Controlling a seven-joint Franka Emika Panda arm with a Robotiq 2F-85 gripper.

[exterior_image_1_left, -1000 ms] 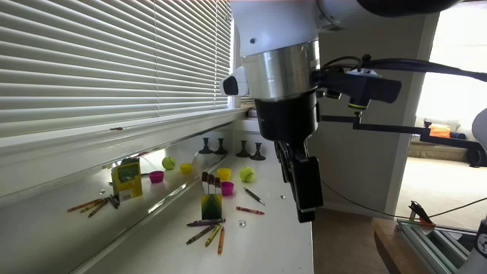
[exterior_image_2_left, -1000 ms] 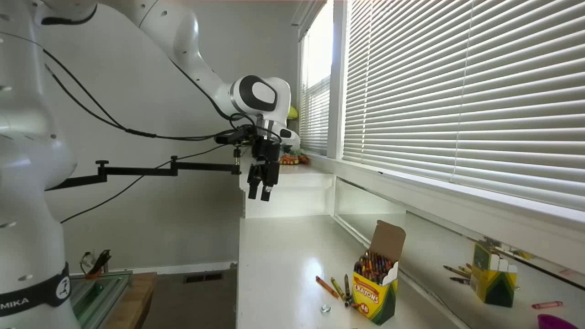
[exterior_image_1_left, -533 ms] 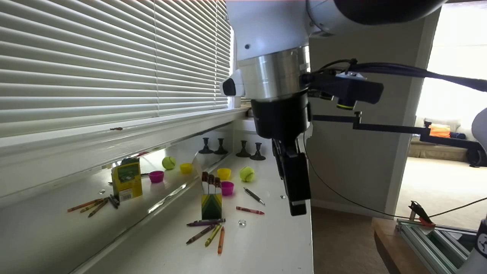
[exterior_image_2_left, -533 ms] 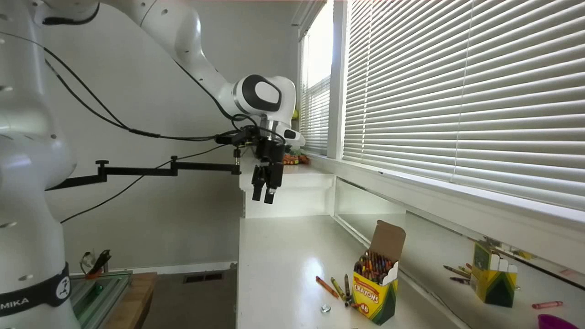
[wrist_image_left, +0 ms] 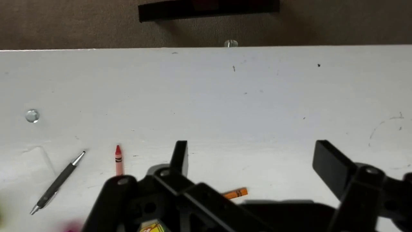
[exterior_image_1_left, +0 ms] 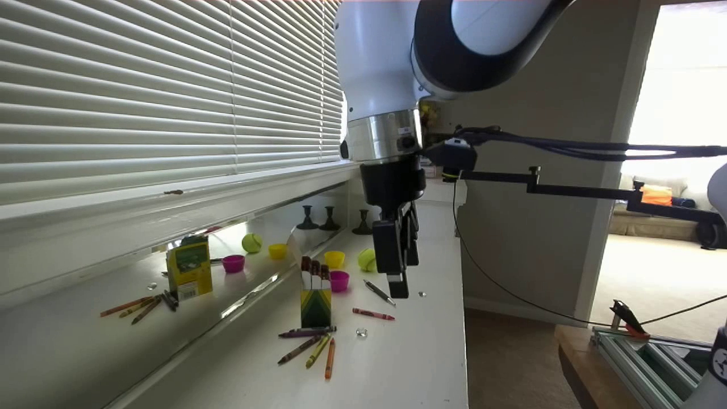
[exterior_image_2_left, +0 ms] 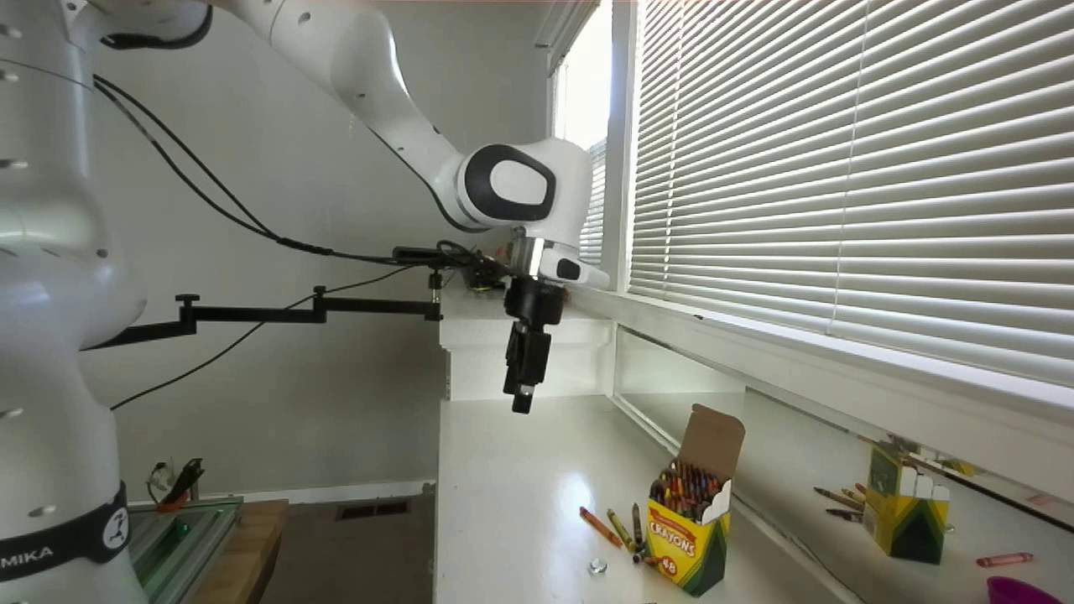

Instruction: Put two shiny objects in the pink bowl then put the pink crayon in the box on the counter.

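Hanging above the white counter [exterior_image_1_left: 409, 366], the black two-fingered gripper [wrist_image_left: 252, 161] has its jaws spread wide, nothing held. Nearest lies an orange wax crayon [exterior_image_1_left: 330, 359], then a clear, round, glass-like stone [exterior_image_1_left: 362, 333], probably one of the two shiny objects; smooth and low, it could squirt away if pinched off centre. The upright yellow-and-green cardboard crayon box [exterior_image_2_left: 688, 537] is close by, its mouth packed, so the pinkish-red, paper-wrapped crayon [wrist_image_left: 119, 162] lying flat beyond the stone may find no gap, and pressing could tip the box. Just past the box stands the small magenta-pink bowl [exterior_image_1_left: 339, 282]; a low approach might catch the box's raised lid [exterior_image_2_left: 711, 440]. About level with the bowl, across a black-and-silver pen [exterior_image_1_left: 378, 292], a second clear stone [exterior_image_1_left: 422, 294] lies toward the counter's open edge, and a badly placed finger could nudge it off to the brown carpet [exterior_image_1_left: 511, 358]. On the wall side, a mirror panel [exterior_image_1_left: 182, 324] would limit any swing behind box and bowl; the strip along the open edge seems roomiest, while a yellow cup [exterior_image_1_left: 334, 259] and a fuzzy yellow-green tennis ball [exterior_image_1_left: 366, 260] crowd the bowl's far side.
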